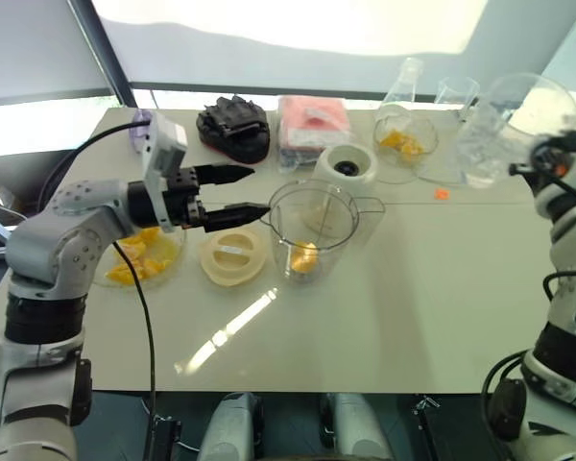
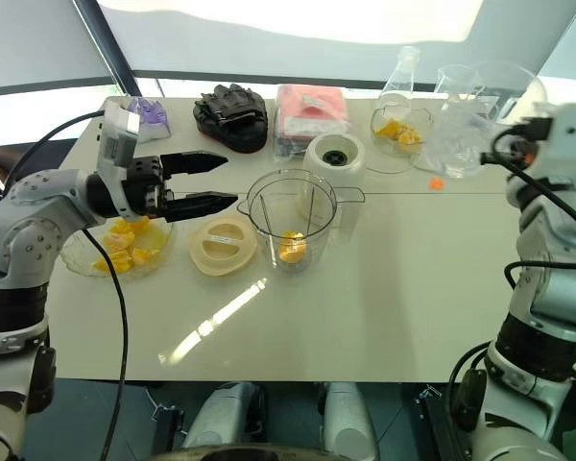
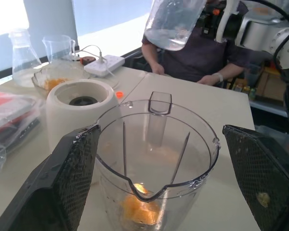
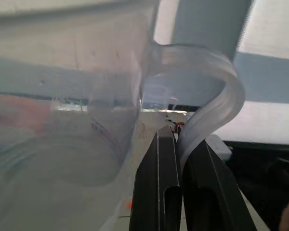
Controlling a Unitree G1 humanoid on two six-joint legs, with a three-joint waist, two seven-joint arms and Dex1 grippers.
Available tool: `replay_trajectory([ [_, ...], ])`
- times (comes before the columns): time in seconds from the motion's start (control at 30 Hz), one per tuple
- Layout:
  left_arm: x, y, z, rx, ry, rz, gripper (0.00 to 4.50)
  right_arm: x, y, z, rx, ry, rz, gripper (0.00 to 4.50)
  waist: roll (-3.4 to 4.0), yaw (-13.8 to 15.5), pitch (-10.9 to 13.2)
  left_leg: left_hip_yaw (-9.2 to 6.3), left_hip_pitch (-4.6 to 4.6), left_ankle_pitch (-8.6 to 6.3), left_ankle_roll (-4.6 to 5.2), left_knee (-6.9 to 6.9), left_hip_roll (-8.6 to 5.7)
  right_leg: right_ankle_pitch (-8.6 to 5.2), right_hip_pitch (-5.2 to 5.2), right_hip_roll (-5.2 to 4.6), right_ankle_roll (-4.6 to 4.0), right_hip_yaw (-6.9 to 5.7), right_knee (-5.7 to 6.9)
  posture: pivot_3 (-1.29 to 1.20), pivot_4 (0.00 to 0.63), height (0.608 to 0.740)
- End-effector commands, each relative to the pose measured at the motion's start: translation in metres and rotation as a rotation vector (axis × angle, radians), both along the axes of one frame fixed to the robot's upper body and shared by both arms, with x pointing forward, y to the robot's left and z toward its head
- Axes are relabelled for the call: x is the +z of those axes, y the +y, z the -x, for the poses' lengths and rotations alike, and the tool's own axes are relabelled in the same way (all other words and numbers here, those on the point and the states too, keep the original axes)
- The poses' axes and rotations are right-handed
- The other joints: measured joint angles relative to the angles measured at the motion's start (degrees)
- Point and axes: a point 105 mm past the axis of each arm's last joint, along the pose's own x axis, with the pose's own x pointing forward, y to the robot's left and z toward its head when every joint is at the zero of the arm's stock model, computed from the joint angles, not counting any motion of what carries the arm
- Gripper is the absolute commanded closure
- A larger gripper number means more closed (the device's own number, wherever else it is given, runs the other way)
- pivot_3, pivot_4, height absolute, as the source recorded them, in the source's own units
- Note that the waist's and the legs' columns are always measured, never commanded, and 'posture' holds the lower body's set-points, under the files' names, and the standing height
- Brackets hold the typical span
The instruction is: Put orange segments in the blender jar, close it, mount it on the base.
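The clear blender jar [image 1: 312, 230] stands upright mid-table with a few orange segments [image 1: 304, 257] at its bottom. Its cream lid [image 1: 232, 256] lies flat to its left, and the white base [image 1: 346, 165] stands just behind it. A glass bowl [image 1: 163, 271] of orange segments sits at the left. My left gripper [image 1: 261, 191] hovers open beside the jar's left rim; its fingers [image 3: 72, 178] frame the jar with nothing held. At the far right my right gripper [image 4: 180, 137] is shut on the handle of a clear pitcher [image 1: 504, 125], held in the air.
Along the back edge are a black glove-like object [image 1: 234, 128], a pink packet [image 1: 313, 123], a glass bowl with orange pieces [image 1: 403, 144], a flask [image 1: 403, 82] and a beaker [image 1: 454, 93]. A small orange scrap [image 1: 442, 193] lies on the table. A person [image 3: 197, 53] sits beyond the table.
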Motion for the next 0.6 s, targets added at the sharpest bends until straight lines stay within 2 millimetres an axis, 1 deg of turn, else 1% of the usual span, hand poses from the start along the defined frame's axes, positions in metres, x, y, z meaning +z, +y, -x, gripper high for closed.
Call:
replay_trajectory([
  [0.03, -0.005, 0.004, 0.0, 0.023, -0.013, -0.012, 0.27, -0.021, -0.027, 0.012, -0.156, 0.0, 0.021, 4.46, 0.02, -0.08, 0.0, 0.02, 0.0, 0.0, 0.0, 0.0, 0.0, 0.0, 0.0, -0.01, 0.0, 0.03, 0.0, 0.0, 0.15, 0.74],
  [0.2, -0.012, 0.006, 0.005, 0.041, 0.008, -0.005, 0.27, -0.069, -0.033, 0.004, -0.173, 0.096, 0.044, 4.46, 0.03, -0.56, 0.01, 0.24, 0.04, 0.0, 0.01, 0.0, 0.0, -0.01, -0.05, -0.02, -0.01, 0.28, -0.02, 0.0, 0.15, 0.74],
  [0.37, -0.018, 0.01, 0.009, 0.072, 0.024, -0.018, 0.27, -0.102, -0.037, 0.0, -0.192, 0.157, 0.032, 4.46, 0.04, -0.47, 0.01, 0.27, 0.08, 0.0, 0.0, 0.0, 0.03, -0.02, -0.05, -0.01, -0.04, 0.32, -0.01, 0.0, 0.15, 0.74],
  [0.47, -0.029, 0.014, 0.011, 0.107, 0.035, -0.057, 0.27, -0.114, -0.037, -0.002, -0.199, 0.175, 0.029, 4.46, 0.04, -0.41, 0.01, 0.28, 0.08, 0.0, 0.0, 0.0, 0.04, -0.02, -0.04, -0.01, -0.04, 0.34, -0.01, 0.0, 0.15, 0.74],
  [0.53, -0.038, 0.015, 0.018, 0.098, 0.054, -0.089, 0.27, -0.121, -0.038, -0.003, -0.207, 0.183, 0.015, 4.46, 0.04, -0.41, 0.01, 0.29, 0.08, 0.0, 0.0, 0.0, 0.04, -0.02, -0.05, -0.02, -0.04, 0.35, -0.02, 0.0, 0.15, 0.74],
  [0.6, -0.043, 0.015, 0.022, 0.094, 0.066, -0.097, 0.27, -0.127, -0.036, -0.005, -0.201, 0.197, 0.003, 4.46, 0.04, -0.4, 0.01, 0.32, 0.07, 0.0, 0.01, 0.0, 0.05, -0.04, -0.05, -0.02, -0.07, 0.36, -0.04, 0.0, 0.15, 0.74],
])
